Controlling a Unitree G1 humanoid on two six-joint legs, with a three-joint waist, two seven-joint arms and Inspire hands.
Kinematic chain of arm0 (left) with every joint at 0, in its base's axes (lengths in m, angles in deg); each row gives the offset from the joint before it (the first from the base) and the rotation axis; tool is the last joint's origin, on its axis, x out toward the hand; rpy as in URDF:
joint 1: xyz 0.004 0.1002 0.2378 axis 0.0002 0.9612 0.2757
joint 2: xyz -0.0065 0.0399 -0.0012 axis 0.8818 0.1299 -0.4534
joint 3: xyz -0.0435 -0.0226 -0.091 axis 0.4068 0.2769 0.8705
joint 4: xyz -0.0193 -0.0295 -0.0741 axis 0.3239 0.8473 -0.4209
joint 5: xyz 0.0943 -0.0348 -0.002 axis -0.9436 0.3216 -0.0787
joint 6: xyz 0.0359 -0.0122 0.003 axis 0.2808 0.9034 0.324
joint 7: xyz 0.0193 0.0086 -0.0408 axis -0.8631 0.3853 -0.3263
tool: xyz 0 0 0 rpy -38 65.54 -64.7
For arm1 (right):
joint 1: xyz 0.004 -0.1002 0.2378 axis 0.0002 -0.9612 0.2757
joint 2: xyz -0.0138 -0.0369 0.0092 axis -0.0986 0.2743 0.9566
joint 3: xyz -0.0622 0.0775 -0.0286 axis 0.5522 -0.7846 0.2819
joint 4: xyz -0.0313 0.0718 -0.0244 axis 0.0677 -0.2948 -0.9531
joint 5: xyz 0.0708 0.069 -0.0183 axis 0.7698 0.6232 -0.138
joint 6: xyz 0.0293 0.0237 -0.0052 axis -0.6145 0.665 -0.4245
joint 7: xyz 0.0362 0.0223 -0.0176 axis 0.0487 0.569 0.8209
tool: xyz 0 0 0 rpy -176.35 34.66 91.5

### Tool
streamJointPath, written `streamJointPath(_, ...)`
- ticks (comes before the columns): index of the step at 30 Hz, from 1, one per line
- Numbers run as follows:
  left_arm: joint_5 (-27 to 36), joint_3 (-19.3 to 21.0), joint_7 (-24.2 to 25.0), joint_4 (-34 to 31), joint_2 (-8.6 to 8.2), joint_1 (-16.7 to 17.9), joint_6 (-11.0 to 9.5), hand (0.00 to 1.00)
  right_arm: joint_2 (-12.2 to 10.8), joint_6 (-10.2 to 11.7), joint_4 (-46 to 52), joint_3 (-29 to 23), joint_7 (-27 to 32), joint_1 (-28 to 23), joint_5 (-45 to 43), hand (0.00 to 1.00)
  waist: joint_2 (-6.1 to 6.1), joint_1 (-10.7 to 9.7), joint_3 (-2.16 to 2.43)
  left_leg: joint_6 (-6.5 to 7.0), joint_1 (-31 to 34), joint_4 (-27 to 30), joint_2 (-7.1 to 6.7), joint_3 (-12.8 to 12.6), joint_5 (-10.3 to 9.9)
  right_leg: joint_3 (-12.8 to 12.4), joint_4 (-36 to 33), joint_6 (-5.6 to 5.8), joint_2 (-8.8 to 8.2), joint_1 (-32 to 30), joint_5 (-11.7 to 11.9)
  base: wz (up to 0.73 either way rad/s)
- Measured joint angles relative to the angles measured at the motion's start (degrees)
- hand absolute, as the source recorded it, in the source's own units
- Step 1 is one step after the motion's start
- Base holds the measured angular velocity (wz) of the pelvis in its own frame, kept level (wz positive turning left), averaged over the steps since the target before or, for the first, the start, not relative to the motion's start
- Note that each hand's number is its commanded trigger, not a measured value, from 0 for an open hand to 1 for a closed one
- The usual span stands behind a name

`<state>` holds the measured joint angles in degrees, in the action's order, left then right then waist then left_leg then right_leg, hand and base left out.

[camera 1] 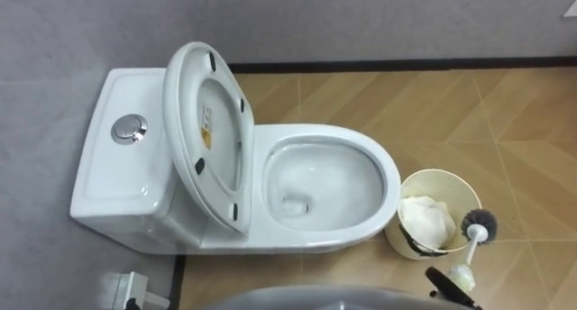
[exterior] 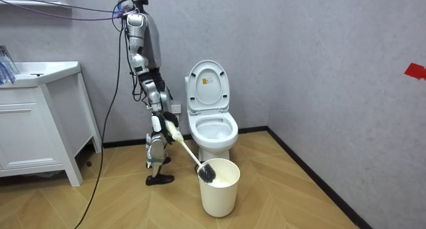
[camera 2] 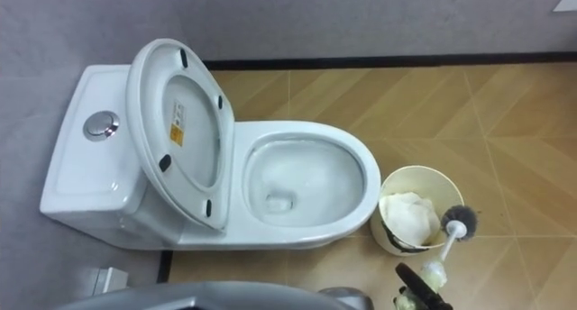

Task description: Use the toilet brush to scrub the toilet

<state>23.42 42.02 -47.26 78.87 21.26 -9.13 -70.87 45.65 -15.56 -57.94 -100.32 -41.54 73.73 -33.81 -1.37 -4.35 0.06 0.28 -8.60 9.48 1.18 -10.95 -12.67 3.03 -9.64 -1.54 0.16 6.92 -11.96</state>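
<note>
The white toilet (camera 1: 270, 130) stands against the grey wall with its seat and lid raised (camera 1: 209, 134); the bowl (camera 1: 326, 182) is open with water at the bottom. In the room view I stand at the toilet's (exterior: 212, 132) left side. My right hand (exterior: 166, 124) is shut on the cream grip of the toilet brush (exterior: 190, 152). The dark bristle head (camera 1: 479, 223) hangs at the far rim of a cream waste bin (camera 1: 424, 177), away from the bowl. The hand (camera 1: 448, 288) shows dark at the lower right, at the brush's grip (camera 1: 463, 275).
The bin (exterior: 219, 192) holds crumpled white paper (camera 1: 426, 220) and stands on the wooden floor right beside the bowl's front. A silver flush button (camera 1: 130, 128) sits on the tank. A white cabinet (exterior: 33, 129) stands at the room view's left.
</note>
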Motion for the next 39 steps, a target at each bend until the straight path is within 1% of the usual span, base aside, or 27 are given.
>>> streamJointPath(2,0.00,0.21,0.00,0.15,-0.17,0.02,0.00,0.00,0.25,-0.03,-0.60,0.01,-0.18,-0.06,-1.07,0.00,-0.02,0.02,-0.01,0.00,0.01,-0.01,-0.01,0.02,0.00,0.07,0.00,0.00,-0.01,0.00,0.00,0.00)
streamJointPath(5,-0.41,0.52,0.00,0.14,-0.24,0.16,0.04,0.00,0.70,-0.09,-1.51,0.57,-1.35,-0.03,-4.88,0.00,0.10,0.07,0.01,0.00,0.07,-0.02,0.00,0.12,0.00,0.22,-0.08,-0.01,-0.02,-0.06,-0.03,0.00)
streamJointPath(7,-0.54,0.53,0.03,0.09,-0.23,0.05,0.13,0.00,1.08,-0.13,-2.82,2.70,-2.90,-0.06,-11.31,0.00,0.56,0.14,0.12,-0.01,0.11,-0.07,0.07,0.13,0.00,0.18,-0.10,-0.04,-0.06,-0.13,-0.05,0.00)
streamJointPath(8,-0.66,0.53,0.05,0.14,-0.23,-0.02,0.18,0.00,1.09,-0.20,-2.97,3.28,-3.31,-0.17,-12.92,0.00,0.58,0.22,0.09,-0.01,0.15,-0.07,0.09,0.14,0.00,0.16,-0.10,-0.05,-0.06,-0.18,-0.05,0.00)
streamJointPath(9,-1.79,0.53,0.20,0.40,-0.25,-0.05,0.48,0.00,1.08,-0.32,-3.56,4.15,-4.38,-0.27,-15.43,0.00,0.81,0.32,0.07,-0.01,0.20,-0.07,0.11,0.14,0.01,0.12,-0.09,-0.06,-0.09,-0.21,-0.05,0.00)
streamJointPath(10,-2.26,0.49,0.59,0.49,-0.28,-0.38,1.02,0.00,1.07,-0.68,-4.69,4.52,-5.48,-0.08,-17.73,0.00,1.12,0.27,0.16,-0.01,0.22,-0.06,0.12,0.16,0.01,0.22,-0.08,-0.07,-0.12,-0.20,-0.06,0.00)
streamJointPath(14,-2.26,0.50,1.25,1.69,-0.37,-0.67,2.23,0.00,1.07,-1.96,-7.63,4.54,-7.71,0.18,-22.56,0.00,1.73,0.27,0.00,-0.01,0.05,-0.06,0.04,0.17,0.01,0.25,0.04,-0.07,0.01,0.06,-0.06,0.00)
streamJointPath(16,-2.40,0.56,1.97,2.11,-0.37,-0.73,3.12,0.00,1.13,-2.11,-9.06,4.55,-8.85,-0.09,-24.47,0.00,2.11,0.30,-0.06,-0.01,0.05,-0.12,0.05,0.17,0.00,0.24,0.15,-0.06,0.00,0.04,-0.06,0.00)
streamJointPath(18,-2.70,0.55,2.18,2.20,-0.40,-0.73,3.63,0.00,1.46,-2.41,-10.01,4.76,-9.41,-0.73,-26.78,0.00,2.14,0.34,-0.07,-0.01,0.02,-0.21,0.03,0.18,-0.01,0.24,0.13,-0.06,0.05,0.02,-0.06,0.00)
streamJointPath(19,-2.73,0.56,2.18,2.21,-0.39,-0.83,3.88,0.00,1.74,-3.07,-10.13,5.04,-9.42,-0.79,-29.55,0.00,2.06,0.31,-0.06,-0.01,0.01,-0.26,0.02,0.18,-0.01,0.23,0.10,-0.06,0.09,0.01,-0.05,0.00)
streamJointPath(21,-2.73,0.55,2.18,2.49,-0.33,-1.07,4.21,0.00,1.95,-3.34,-10.90,5.08,-9.37,-0.88,-33.84,0.00,1.94,0.31,-0.06,-0.01,-0.03,-0.28,0.04,0.19,-0.01,0.23,0.06,-0.06,0.15,0.01,-0.05,0.00)
streamJointPath(23,-2.71,0.52,2.18,3.17,-0.34,-1.63,4.62,0.00,2.12,-4.14,-11.75,5.31,-9.33,-0.94,-37.14,0.00,1.88,0.28,-0.06,-0.02,-0.08,-0.29,0.08,0.19,-0.02,0.22,-0.02,-0.06,0.18,0.01,-0.05,0.00)
streamJointPath(25,-2.70,0.47,2.18,3.20,-0.35,-1.73,4.78,0.00,2.20,-5.50,-11.78,6.45,-9.39,-1.23,-40.75,0.00,1.86,0.28,-0.06,-0.03,-0.12,-0.30,0.13,0.19,-0.02,0.22,-0.07,-0.09,0.18,0.03,-0.04,0.00)
streamJointPath(28,-2.71,0.47,2.19,3.59,-0.35,-1.82,5.07,0.00,2.19,-6.53,-12.23,6.73,-9.40,-1.31,-44.70,0.00,1.78,0.21,-0.05,-0.04,-0.20,-0.31,0.12,0.19,-0.03,0.17,-0.11,-0.09,0.27,0.12,-0.03,0.00)
streamJointPath(31,-2.71,0.47,2.22,4.32,-0.38,-1.89,5.54,0.00,2.18,-7.78,-12.23,6.74,-9.41,-1.32,-47.31,0.00,1.76,0.15,-0.06,-0.04,-0.28,-0.36,0.12,0.19,-0.03,0.20,-0.10,-0.09,0.17,0.19,-0.03,0.00)
streamJointPath(34,-2.70,0.47,2.30,4.35,-0.39,-1.84,6.16,0.00,2.18,-8.48,-12.23,6.75,-9.46,-1.41,-49.01,0.00,1.76,0.16,-0.07,-0.04,-0.66,-0.80,0.15,0.19,-0.03,0.20,-0.09,-0.10,0.09,0.36,-0.03,0.00)
streamJointPath(37,-2.70,0.47,2.65,4.35,-0.41,-1.87,6.34,0.00,2.18,-9.45,-12.14,6.76,-10.11,-1.32,-49.37,0.00,1.79,0.17,-0.08,-0.05,-0.76,-0.86,0.14,0.19,-0.03,0.19,-0.09,-0.09,0.09,0.44,-0.03,0.00)
streamJointPath(39,-2.70,0.45,3.03,4.34,-0.41,-2.00,6.39,0.00,2.18,-9.52,-12.17,6.76,-10.51,-1.34,-49.38,0.00,1.80,0.16,-0.09,-0.05,-0.78,-0.86,0.14,0.19,-0.03,0.18,-0.10,-0.09,0.09,0.45,-0.03,0.00)
